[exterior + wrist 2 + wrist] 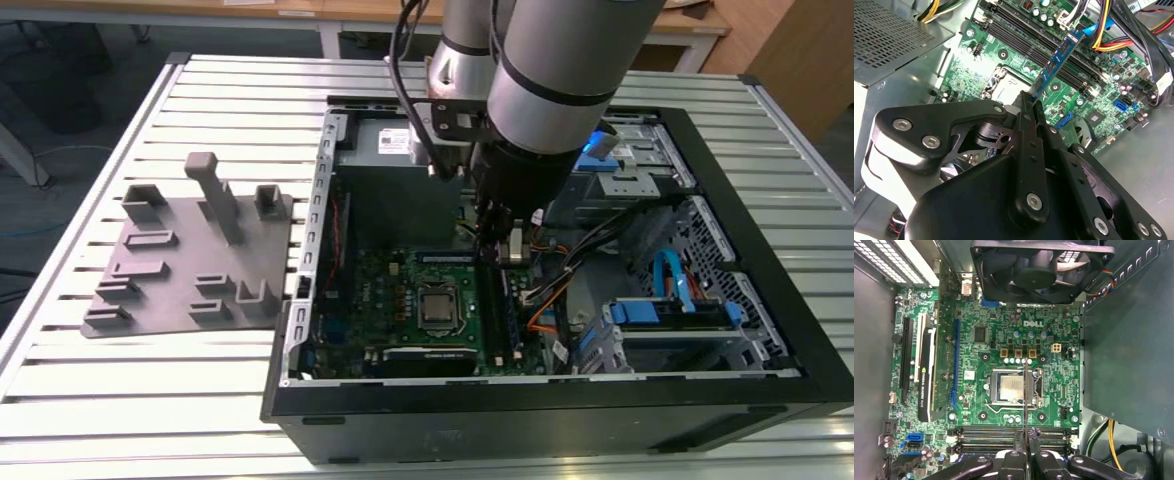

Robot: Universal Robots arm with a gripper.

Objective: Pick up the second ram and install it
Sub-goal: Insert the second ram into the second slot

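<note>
Item: gripper (1032, 102), black, two-fingered, on one arm reaching down into an open computer case (534, 410); its fingers are clenching flat against both faces of the second ram (1058, 60). Item: second ram, a narrow blue-green strip, is projecting out from between the fingertips toward the motherboard (1094, 100), with its far end lying over the memory slots (1019, 30); whether that end is touching a slot cannot be told. In the first wrist view the second ram (1024, 390) is showing edge-on as a thin line rising from the gripper (1024, 442), crossing the memory slots (989, 432) and the processor socket (1006, 387) on the motherboard (979, 347). Item: fan (1036, 270), black, is sitting at the board's far edge from the gripper. Item: coloured cables (1104, 42) are running just beyond the slots. In the exterior view the gripper (498, 235) is hanging inside the case above the motherboard (387, 285), beside the processor socket (438, 307). Item: grey tray (174, 270), slotted, is lying outside the case toward the exterior view's left, well apart from the gripper. Item: slatted metal table (160, 400) is bearing both case and tray.
</note>
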